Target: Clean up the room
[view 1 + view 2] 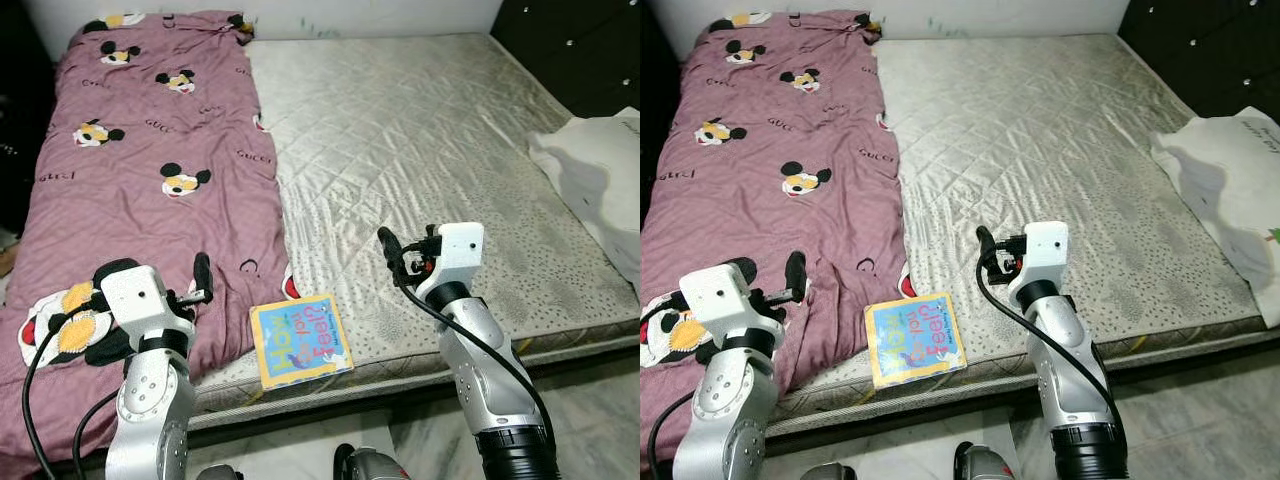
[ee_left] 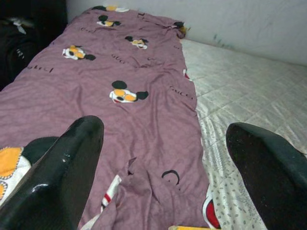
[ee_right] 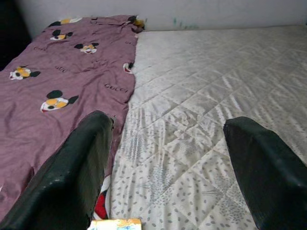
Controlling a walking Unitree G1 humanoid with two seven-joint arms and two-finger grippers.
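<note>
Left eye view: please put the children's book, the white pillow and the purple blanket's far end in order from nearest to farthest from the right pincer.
1. The children's book, at the bed's near edge, to the left of the right pincer.
2. The white pillow, at the bed's right side.
3. The purple blanket's far end, by the wall at far left.

A bare quilted mattress (image 1: 420, 150) fills the middle, a pale wall (image 1: 300, 15) along the top, marbled floor tiles (image 1: 590, 420) lower right.

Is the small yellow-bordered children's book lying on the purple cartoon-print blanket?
No, the yellow-bordered children's book lies on the bare quilted mattress at its near edge, just beside the purple cartoon-print blanket.
</note>
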